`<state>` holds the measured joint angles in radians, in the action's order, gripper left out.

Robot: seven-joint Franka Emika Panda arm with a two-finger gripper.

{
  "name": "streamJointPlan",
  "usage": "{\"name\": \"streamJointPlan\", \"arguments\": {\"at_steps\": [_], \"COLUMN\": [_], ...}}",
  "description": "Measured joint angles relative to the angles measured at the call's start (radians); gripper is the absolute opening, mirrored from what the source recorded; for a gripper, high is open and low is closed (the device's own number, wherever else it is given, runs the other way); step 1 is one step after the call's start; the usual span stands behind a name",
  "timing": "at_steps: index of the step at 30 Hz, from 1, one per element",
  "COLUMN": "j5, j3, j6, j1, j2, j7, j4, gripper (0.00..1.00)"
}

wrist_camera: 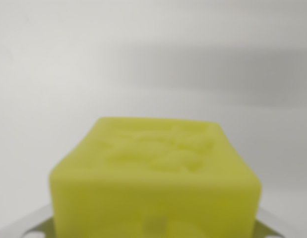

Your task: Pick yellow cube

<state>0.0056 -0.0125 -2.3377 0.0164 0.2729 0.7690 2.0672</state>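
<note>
We see the yellow cube (155, 183) filling the lower middle of the wrist view, very close to the camera and blurred, with an embossed pattern on its top face that we cannot read. Behind it there is only a pale grey surface, probably the bench (153, 59), crossed by a soft shadow band; whether the cube rests on it or is already lifted we cannot tell. At the bottom edge, pale metallic pieces (29, 223) show on both the wrist view's left and right of the cube; these may be part of the fingers, but their tips are out of frame, so we cannot say whether they are apart, together, or clamped on the cube. From here we judge the main risk to be a weak or off-centre hold: if contact sits only low on the block's edges, the cube could twist or slide out during a lift. Its rounded, soft-looking edges suggest a material that may squash under pressure, which could also let it slip.
</note>
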Motion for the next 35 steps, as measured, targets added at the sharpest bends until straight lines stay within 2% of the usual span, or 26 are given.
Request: {"name": "streamJointPlan", "arguments": {"at_steps": [24,35], "j5": [-0.002,-0.002], "j3": [0.000,0.000], "j6": [0.135,0.145], "j1": [0.000,0.000], "j2": [-0.086,-0.091], "j7": [0.001,0.001], "j4": [-0.049,-0.054], "gripper": [0.00,0.00]}}
